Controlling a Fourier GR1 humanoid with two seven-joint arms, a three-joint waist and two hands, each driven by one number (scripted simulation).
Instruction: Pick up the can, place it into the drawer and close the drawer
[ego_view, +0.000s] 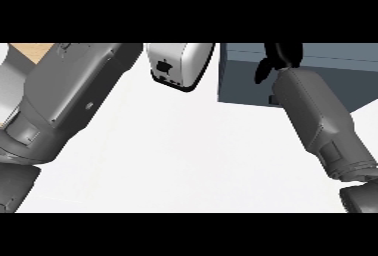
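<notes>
No can shows in the head view. A blue-grey drawer block (244, 80) stands at the upper right on the white counter (184, 150); I cannot tell whether it is open or closed. My right hand (279, 56) is over this block near the top edge, black and partly cut off by that edge, and whether it holds anything is hidden. My right forearm (325, 125) slants up to it from the lower right. My left forearm (59, 100) fills the left side and runs out of the top edge, so the left hand is out of sight.
A white and grey rounded appliance (177, 65) with black marks on its face stands at the top centre, between the two forearms. A strip of tan surface (33, 50) shows at the top left corner.
</notes>
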